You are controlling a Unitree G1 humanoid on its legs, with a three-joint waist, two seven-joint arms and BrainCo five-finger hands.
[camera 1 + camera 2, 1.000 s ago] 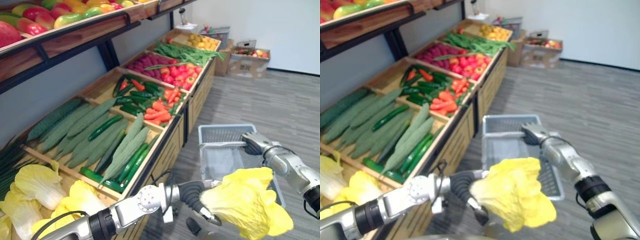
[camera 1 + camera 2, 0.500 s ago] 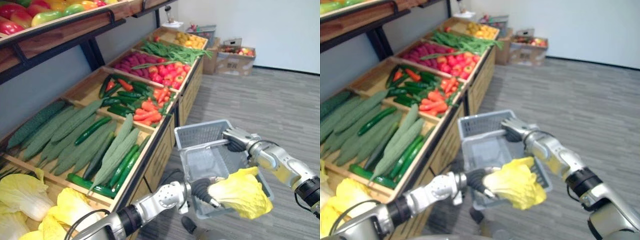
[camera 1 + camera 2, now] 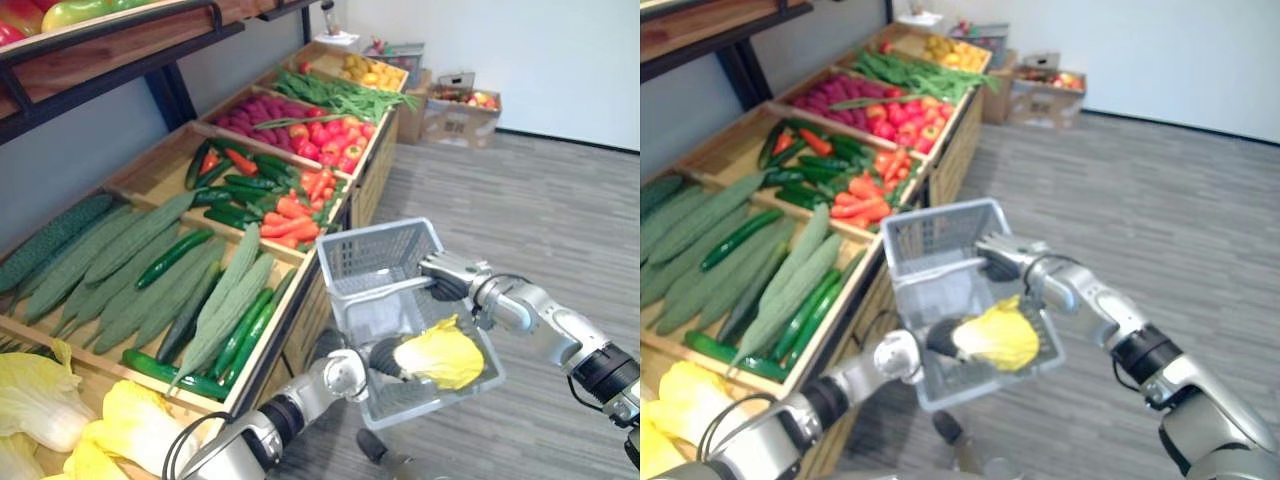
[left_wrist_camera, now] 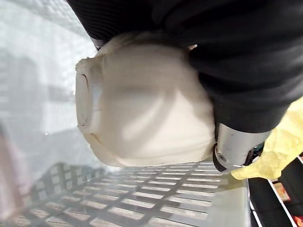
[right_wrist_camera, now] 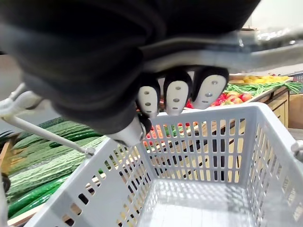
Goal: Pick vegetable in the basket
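Left eye view, vegetable: the yellow napa cabbage (image 3: 445,360) lies inside the grey plastic basket (image 3: 368,237), in its near right part, below the rim.
Left eye view, left hand: the left hand (image 3: 386,357) reaches in over the near left wall, and its fingers are curled round the stem end of the cabbage.
Left eye view, right hand: the right hand (image 3: 447,277) carries the basket by its handle (image 3: 385,291) above the floor (image 3: 540,200), just to the right of the crate of cucumbers (image 3: 130,265).
Right eye view, direction: the leafy end of the cabbage points to the right, close to the basket's near right wall, and the stem end points left into the left hand.
Left wrist view, stem: the pale round stem base sits close against the hand's dark cover, with the mesh bottom of the basket just under it. I cannot tell whether the two are touching.
Right wrist view, grip: the right fingers (image 5: 177,97) are wrapped over the handle bar and closed on it.
Handling, my judgement: the cabbage looks light for its size. The leaves are soft and thin and would probably tear or bruise.
Where to hold, my judgement: the firm stem end, as it is held now. Loose outer leaves could slip away under the fingers.
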